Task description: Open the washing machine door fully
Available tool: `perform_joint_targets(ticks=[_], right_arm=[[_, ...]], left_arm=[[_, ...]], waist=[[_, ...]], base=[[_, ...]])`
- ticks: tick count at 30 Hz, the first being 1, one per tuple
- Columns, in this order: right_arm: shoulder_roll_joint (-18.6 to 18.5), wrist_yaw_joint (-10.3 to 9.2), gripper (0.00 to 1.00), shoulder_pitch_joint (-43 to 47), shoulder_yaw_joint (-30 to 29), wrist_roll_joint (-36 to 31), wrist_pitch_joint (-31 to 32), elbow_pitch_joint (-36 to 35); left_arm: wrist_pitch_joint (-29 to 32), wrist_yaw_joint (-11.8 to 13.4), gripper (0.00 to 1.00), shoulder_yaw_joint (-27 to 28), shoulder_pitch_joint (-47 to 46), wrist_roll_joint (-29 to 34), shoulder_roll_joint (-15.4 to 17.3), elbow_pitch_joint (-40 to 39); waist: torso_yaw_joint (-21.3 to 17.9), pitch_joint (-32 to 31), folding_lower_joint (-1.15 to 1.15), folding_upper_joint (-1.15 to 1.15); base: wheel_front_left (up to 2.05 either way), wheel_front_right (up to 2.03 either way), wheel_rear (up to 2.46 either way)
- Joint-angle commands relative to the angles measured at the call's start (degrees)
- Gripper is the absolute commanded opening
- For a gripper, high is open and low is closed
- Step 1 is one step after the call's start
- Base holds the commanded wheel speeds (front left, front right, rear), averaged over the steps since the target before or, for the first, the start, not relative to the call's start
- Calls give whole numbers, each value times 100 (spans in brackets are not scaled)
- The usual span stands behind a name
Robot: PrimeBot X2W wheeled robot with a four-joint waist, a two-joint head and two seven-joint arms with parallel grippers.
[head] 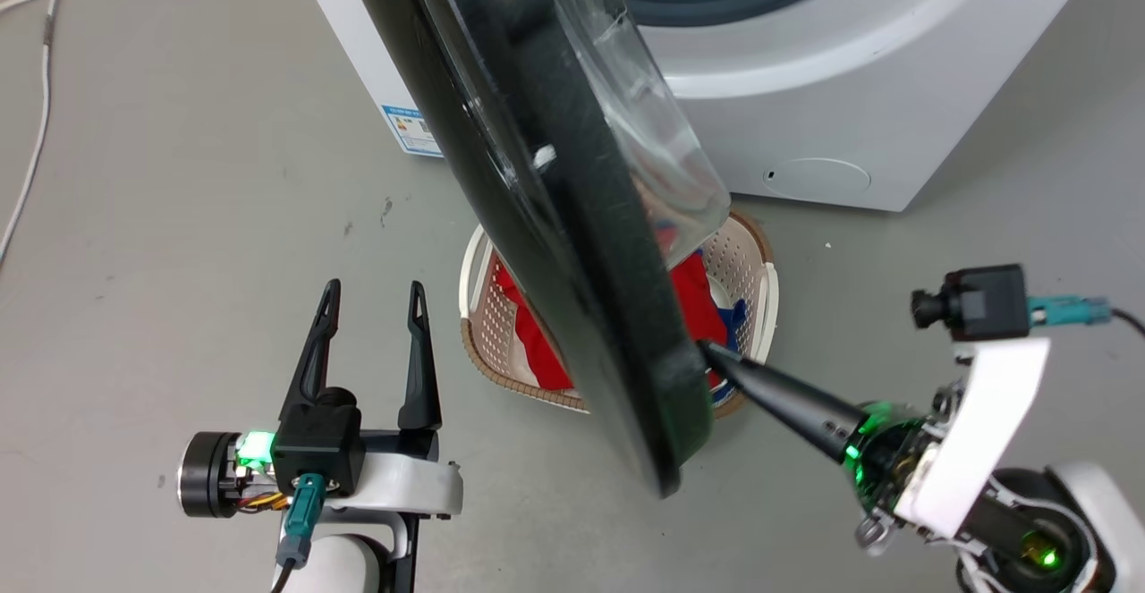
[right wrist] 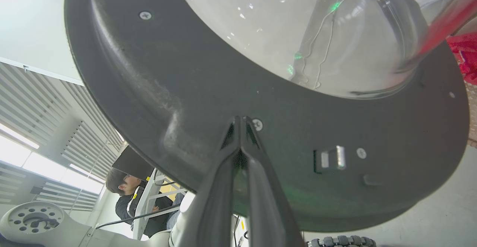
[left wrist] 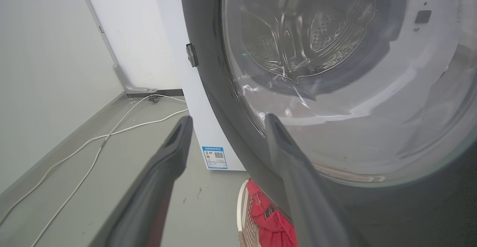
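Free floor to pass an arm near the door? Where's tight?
Bare floor left of the washing machine door, from the left gripper out to the white cable; also right of the laundry basket, before the washing machine. Crowded under the door: basket, right gripper.

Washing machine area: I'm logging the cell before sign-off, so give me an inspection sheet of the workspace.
Surface: grey floor, a few dark marks.
Job's things: washing machine door partly open, standing out from the washing machine.
Clutter: laundry basket with red and blue clothes, below the door.
Grippers: left gripper open, apart from the door; right gripper shut, tips against the door's inner face near the rim.
Cables: white cable on the floor at left.
Surroundings: seated person and slatted ceiling panels behind.
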Motion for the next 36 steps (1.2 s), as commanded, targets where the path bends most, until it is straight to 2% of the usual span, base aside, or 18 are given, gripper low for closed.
perform_joint_targets(ticks=[1,12,19,21,22,23,28,31,33,36], right_arm=[[59,16,0,108,81,7,-25,2],[335,10,0,370,811,39,-200,327],[296,11,0,491,724,-54,-721,497],[268,10,41,574,632,-78,-960,461],[243,10,76,605,562,-142,-1126,441],[224,10,100,636,478,-220,-1336,429],[72,10,100,792,214,-1046,-2692,429],[-176,10,100,786,178,-2071,-3779,583],[-108,10,100,859,183,-2502,-4454,783],[-97,10,100,862,38,-3297,-4823,1005]], left_arm=[[-16,-18,100,3,39,36,6,8],[-16,-30,100,-59,164,48,17,67],[-16,-13,100,-61,317,54,59,101],[-16,-3,100,-52,391,58,81,107],[-16,-2,100,-46,426,58,93,106],[-16,2,100,-42,462,58,107,102],[-16,25,100,-22,639,61,153,83],[-16,48,100,-3,723,47,175,78],[-16,53,100,3,771,40,183,72],[-16,68,100,21,861,34,199,65]], waist=[[17,-58,1,0],[97,-343,1,0],[75,-626,1,0],[46,-735,1,0],[28,-790,1,0],[10,-847,1,0],[-85,-1120,1,0],[-143,-1243,1,0],[-181,-1315,1,0],[-246,-1420,1,0]], base=[[0,0,0],[0,0,0],[0,0,0],[0,0,0],[0,0,0],[0,0,0],[0,0,0],[0,0,0],[0,0,0],[0,0,0]])
